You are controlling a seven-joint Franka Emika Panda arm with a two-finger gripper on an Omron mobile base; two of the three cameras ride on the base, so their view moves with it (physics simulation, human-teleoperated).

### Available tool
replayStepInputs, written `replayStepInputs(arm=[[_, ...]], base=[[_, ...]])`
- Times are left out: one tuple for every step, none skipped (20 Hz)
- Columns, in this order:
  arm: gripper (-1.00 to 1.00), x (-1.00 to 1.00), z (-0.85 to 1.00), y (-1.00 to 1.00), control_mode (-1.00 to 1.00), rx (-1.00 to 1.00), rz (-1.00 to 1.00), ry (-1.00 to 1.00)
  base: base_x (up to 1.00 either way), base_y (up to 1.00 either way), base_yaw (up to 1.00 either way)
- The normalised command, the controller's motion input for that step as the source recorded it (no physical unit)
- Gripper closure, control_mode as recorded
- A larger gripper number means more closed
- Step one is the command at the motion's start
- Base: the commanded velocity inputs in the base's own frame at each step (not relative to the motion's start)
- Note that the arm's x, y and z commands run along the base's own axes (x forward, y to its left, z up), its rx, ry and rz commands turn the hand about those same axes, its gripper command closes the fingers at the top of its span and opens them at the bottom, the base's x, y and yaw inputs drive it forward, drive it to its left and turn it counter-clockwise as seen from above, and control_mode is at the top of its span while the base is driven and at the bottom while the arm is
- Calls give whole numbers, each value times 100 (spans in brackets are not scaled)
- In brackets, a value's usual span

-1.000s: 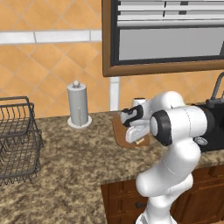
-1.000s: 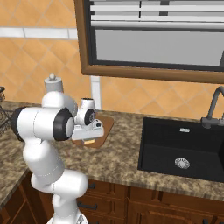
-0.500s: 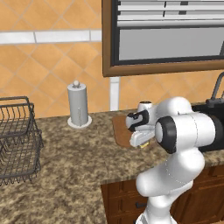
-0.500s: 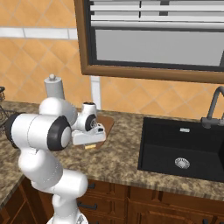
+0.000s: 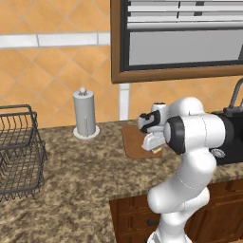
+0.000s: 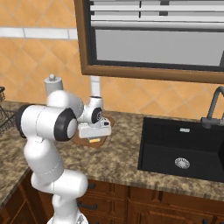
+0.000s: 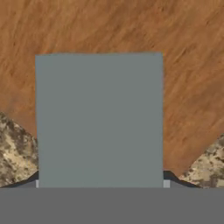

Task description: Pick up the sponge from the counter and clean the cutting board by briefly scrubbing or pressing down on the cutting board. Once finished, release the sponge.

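Hanging low over the board (image 5: 136,142), the gripper (image 6: 94,138) pointed straight down with the sponge (image 6: 94,140) pinched between its fingers. Only a sliver of the sponge's yellow base showed beneath the white hand in the two base views, right at the board's surface; whether it was actually pressing on the wood or a hair above it I could not tell. In the hand view the sponge's grey-green top (image 7: 99,120) sat square in the middle, with the board's brown grain (image 7: 183,65) spread behind it and one rounded corner of the board pointing toward the bottom of the view, speckled counter (image 7: 15,153) showing on either side of that corner.

The board lay flat on the counter (image 5: 80,180) near the back wall, just below the framed window (image 6: 153,35). The sponge was over the board's near part, toward the edge facing the robot.

Off to the robot's left, a paper towel roll (image 5: 85,114) stood upright on its round base against the tiled wall, well apart from the board. Farther left a black wire basket (image 5: 19,152) sat on the counter. To the right, the dark sink (image 6: 183,148) was sunk into the counter, with its black faucet (image 6: 213,107) rising behind it. Dark wooden cabinet fronts (image 6: 144,210) ran beneath the counter.
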Motion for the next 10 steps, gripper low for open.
replayStepInputs(arm=[[100,40,0,-13,-100,0,0,0],[100,39,0,-3,-100,0,0,0],[100,38,-1,0,-100,0,0,0],[100,46,-20,0,-100,0,0,0],[100,48,-30,0,-100,0,0,0],[100,45,-35,0,-100,0,0,-1],[100,35,-36,0,-100,0,0,-1],[100,29,-36,0,-100,0,0,-1],[100,28,-29,0,-100,0,0,0],[100,45,-20,0,-100,0,0,0]], base=[[0,0,0],[0,0,0],[0,0,0],[0,0,0],[0,0,0],[0,0,0],[0,0,0],[0,0,0],[0,0,0],[0,0,0]])
